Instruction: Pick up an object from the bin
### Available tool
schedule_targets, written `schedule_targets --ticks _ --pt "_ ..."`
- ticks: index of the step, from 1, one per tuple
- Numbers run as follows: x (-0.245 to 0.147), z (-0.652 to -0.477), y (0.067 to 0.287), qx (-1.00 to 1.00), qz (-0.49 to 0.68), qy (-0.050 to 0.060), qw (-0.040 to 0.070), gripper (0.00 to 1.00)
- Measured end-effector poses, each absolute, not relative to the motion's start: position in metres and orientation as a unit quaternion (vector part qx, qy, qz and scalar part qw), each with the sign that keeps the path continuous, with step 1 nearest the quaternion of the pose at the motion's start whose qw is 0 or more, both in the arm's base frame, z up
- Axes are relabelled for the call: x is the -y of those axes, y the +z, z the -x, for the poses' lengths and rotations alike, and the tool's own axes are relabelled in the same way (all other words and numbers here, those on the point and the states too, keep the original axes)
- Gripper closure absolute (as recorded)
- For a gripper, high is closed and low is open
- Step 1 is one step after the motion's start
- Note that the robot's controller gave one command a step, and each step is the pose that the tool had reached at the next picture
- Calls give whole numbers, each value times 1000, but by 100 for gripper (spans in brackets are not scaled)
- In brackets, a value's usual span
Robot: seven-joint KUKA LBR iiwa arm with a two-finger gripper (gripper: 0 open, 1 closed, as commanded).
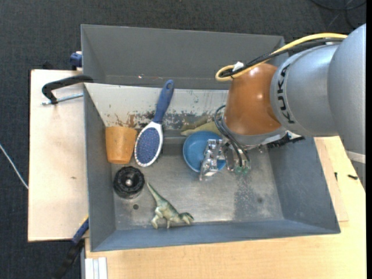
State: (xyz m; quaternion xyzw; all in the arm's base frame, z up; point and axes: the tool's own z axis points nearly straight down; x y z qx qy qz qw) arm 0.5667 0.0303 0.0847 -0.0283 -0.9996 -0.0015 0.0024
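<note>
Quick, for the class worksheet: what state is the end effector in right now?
End effector: open, straddling the right rim of the blue bowl near the bin's middle; not closed on it.

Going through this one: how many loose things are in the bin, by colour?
Blue: 2, hairbrush and bowl
Orange: 1, cup
Black: 1, round knob-like thing
Green: 1, toy dinosaur
Yellowish-tan: 1, object behind the bowl
Total: 6

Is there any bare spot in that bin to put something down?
Yes: the floor at front right, between the green toy dinosaur and the right wall. The left is crowded: orange cup, blue hairbrush, black round thing.
</note>
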Motion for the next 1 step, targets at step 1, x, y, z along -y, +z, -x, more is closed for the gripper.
schedule_targets --ticks 1 --pt "-32 -566 92 1000 27 -1 2 100"
